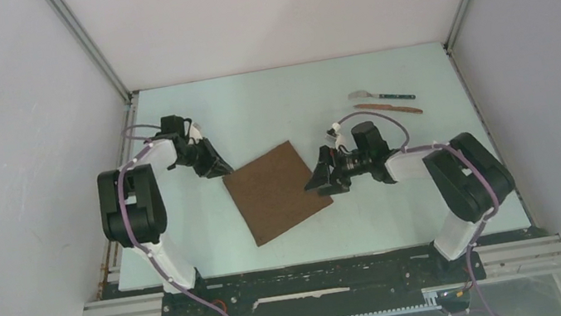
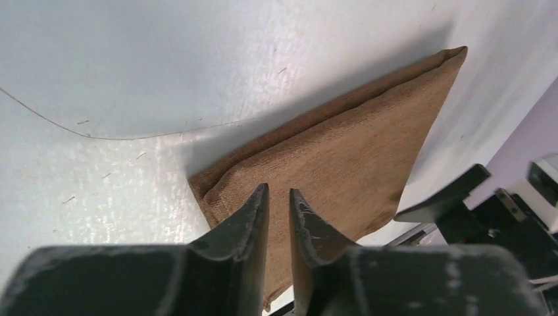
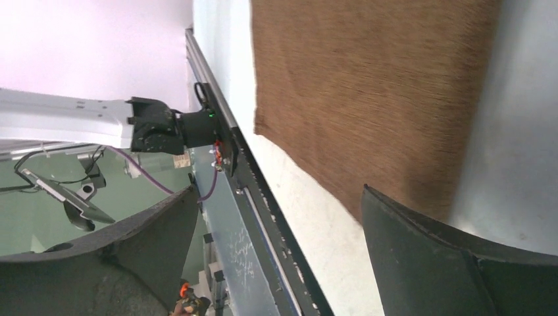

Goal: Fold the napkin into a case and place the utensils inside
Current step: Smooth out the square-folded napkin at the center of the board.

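The dark-brown napkin (image 1: 278,190) lies flat and roughly square on the table between the arms. It also shows in the left wrist view (image 2: 349,145) and the right wrist view (image 3: 368,85). My left gripper (image 1: 222,171) (image 2: 278,189) hovers at the napkin's left corner, its jaws nearly together with a thin gap and nothing between them. My right gripper (image 1: 318,179) (image 3: 279,191) is wide open and empty at the napkin's right edge. The utensils lie at the far right: a silver-headed, teal-handled piece (image 1: 381,96) and a reddish-brown knife (image 1: 389,107) just in front of it.
The pale table (image 1: 436,210) is walled by white panels on three sides. A black metal rail (image 1: 320,274) runs along the near edge by the arm bases. The left arm's base shows in the right wrist view (image 3: 171,125).
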{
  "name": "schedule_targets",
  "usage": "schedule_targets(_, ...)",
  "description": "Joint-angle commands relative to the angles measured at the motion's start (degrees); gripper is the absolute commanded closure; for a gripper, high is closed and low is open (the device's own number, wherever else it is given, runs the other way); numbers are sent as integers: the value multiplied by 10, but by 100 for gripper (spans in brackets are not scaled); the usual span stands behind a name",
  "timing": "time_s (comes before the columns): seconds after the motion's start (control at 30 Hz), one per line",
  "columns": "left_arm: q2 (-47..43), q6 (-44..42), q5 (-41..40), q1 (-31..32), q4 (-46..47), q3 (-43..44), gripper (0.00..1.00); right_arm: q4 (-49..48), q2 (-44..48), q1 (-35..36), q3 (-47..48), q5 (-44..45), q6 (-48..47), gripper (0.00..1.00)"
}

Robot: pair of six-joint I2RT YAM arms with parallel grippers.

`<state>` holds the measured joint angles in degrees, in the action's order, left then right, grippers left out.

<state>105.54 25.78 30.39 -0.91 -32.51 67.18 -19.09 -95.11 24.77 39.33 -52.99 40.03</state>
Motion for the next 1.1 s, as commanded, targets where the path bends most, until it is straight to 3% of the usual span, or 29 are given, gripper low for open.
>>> schedule_targets(0.0,-23,-12,-15,2,6,-18,80,-37,-50,4,-11,7,8,0)
schedule_targets(0.2,24,-30,-72,-14,-28,-1,86,-23,-69,-4,-36,37,-3,1)
schedule_targets(0.33,-1,-53,-140,-7,-60,19,87,55,24,10,-7,80,-16,0)
schedule_targets(0.43,-53,-53,-143,4,-56,32,76,120,32,22,78,123,-35,0)
schedule_targets(0.53,-74,-38,-91,32,-51,40,70,83,-43,23,172,100,-5,0)
schedule_targets(0.63,-71,-14,-39,43,-30,22,72,27,-131,36,253,78,45,0)
schedule_targets(0.9,-10,-20,-84,22,-18,-7,85,-30,-309,64,443,64,125,0)
schedule_targets(1.07,12,-23,-110,17,-26,-6,90,-64,-370,63,475,70,158,1)
